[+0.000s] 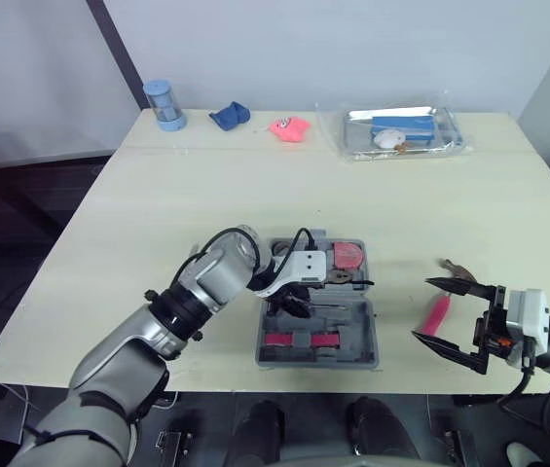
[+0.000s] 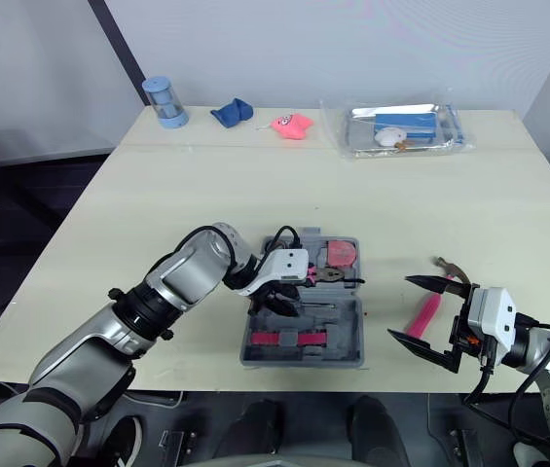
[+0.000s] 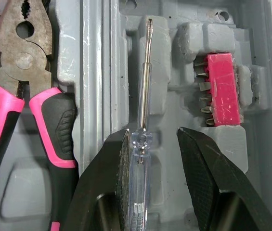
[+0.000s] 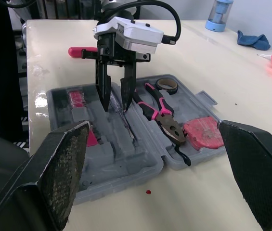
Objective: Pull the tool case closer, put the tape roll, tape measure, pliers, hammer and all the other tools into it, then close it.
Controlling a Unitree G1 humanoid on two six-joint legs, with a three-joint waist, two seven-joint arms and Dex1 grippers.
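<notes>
Non-task items, all along the far edge of the pale table (image 1: 255, 185):
- Blue cylindrical canister (image 1: 165, 105), upright, near the far left corner.
- Crumpled blue cloth (image 1: 229, 116) just right of the canister, not touching it.
- Small pink soft item (image 1: 290, 128) right of the cloth, apart from it; can't tell what it is.
- Metal tray (image 1: 396, 112) in a clear plastic wrap, right of centre on the far edge. A flat blue block (image 1: 403, 125) lies inside it, with a small white object (image 1: 387, 139) beside the block.

Grey wall behind the table, with a dark floor to its left.
</notes>
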